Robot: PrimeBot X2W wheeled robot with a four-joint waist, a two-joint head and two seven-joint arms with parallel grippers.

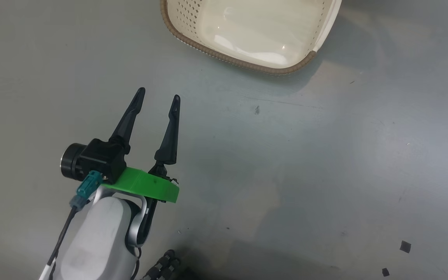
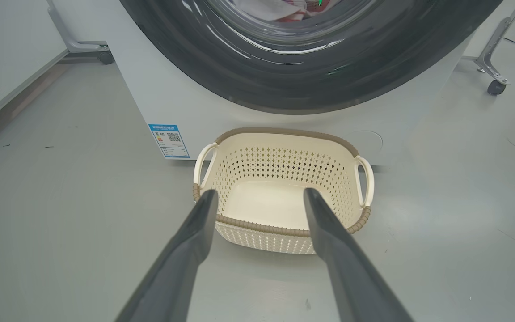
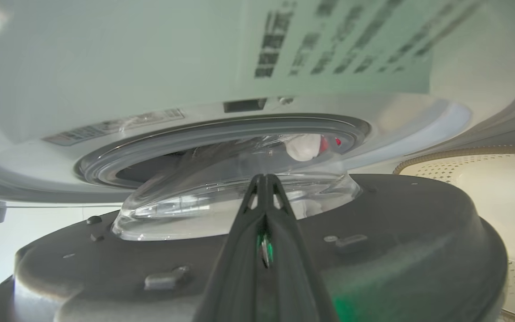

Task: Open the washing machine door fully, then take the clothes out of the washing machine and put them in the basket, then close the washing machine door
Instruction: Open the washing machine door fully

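Basket (image 2: 284, 166) has perforated cream plastic walls, brown woven-look rim.

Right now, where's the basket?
The basket sits on the floor right in front of the washing machine, just past the left gripper in the left wrist view.

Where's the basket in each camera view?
Head view: basket at top, right of centre, cut by the edge.
Left wrist view: basket at centre, before the washing machine.
Right wrist view: basket at right edge, partly seen.
Shared landmark: washing machine door, both wrist views.
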